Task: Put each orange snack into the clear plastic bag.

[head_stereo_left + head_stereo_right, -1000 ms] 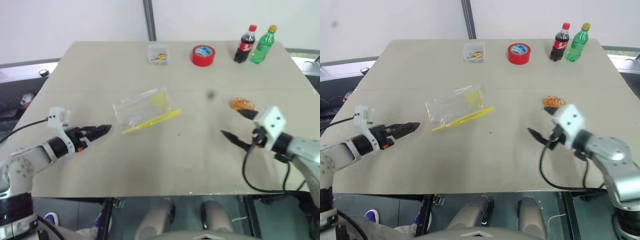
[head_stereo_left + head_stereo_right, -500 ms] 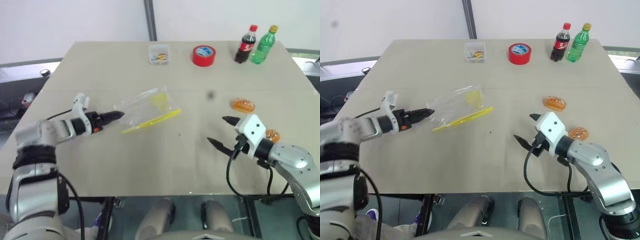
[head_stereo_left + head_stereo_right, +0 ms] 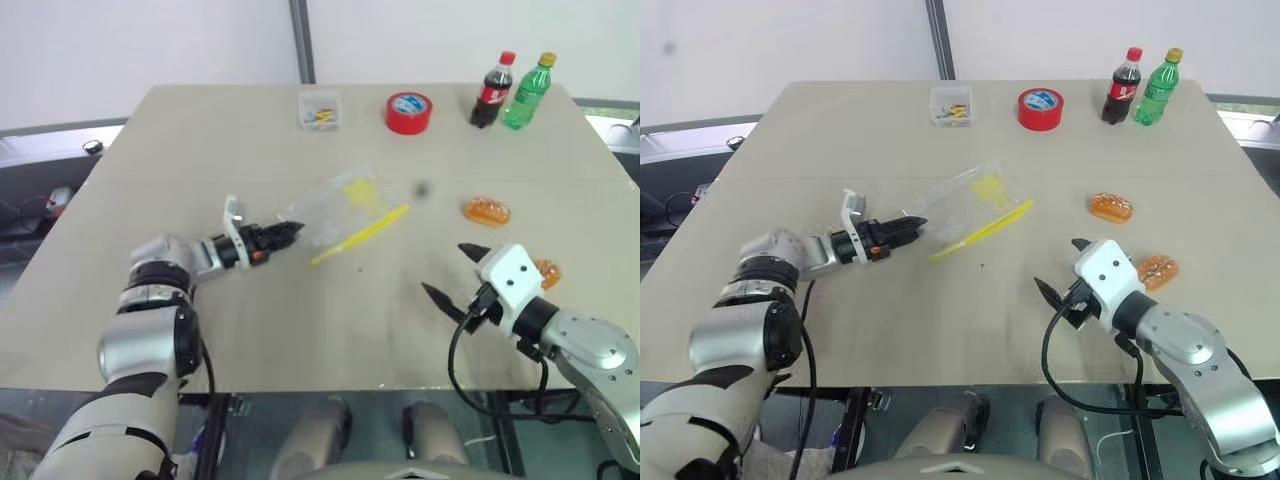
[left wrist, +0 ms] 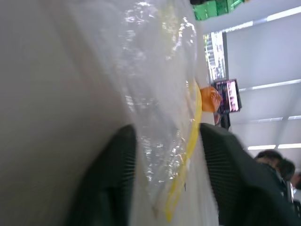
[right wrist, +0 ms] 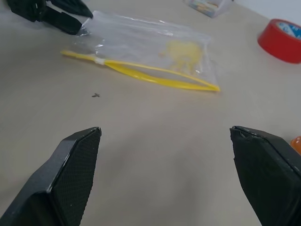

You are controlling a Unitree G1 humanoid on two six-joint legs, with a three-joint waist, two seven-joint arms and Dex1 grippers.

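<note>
The clear plastic bag point(image 3: 345, 203) lies mid-table, its yellow strip point(image 3: 362, 233) on the side nearer me. My left gripper point(image 3: 287, 232) is closing on the bag's left end; the left wrist view shows the crinkly film point(image 4: 160, 94) bunched between its two fingers. One orange snack point(image 3: 486, 211) sits to the right of the bag. The other orange snack point(image 3: 546, 272) lies nearer the right front, just behind my right wrist. My right gripper point(image 3: 452, 272) hovers open and empty, pointing left toward the bag point(image 5: 150, 44), with both snacks on its right.
At the table's far edge stand a small clear box of colourful bits point(image 3: 318, 109), a red tape roll point(image 3: 408, 112), a cola bottle point(image 3: 491, 89) and a green bottle point(image 3: 527, 90). Bare tabletop point(image 3: 330, 320) lies between both grippers and the front edge.
My left gripper swept right to the bag and began closing on its left end. The bag slid right and its far end swung away. The right gripper drew back slightly, still open.
</note>
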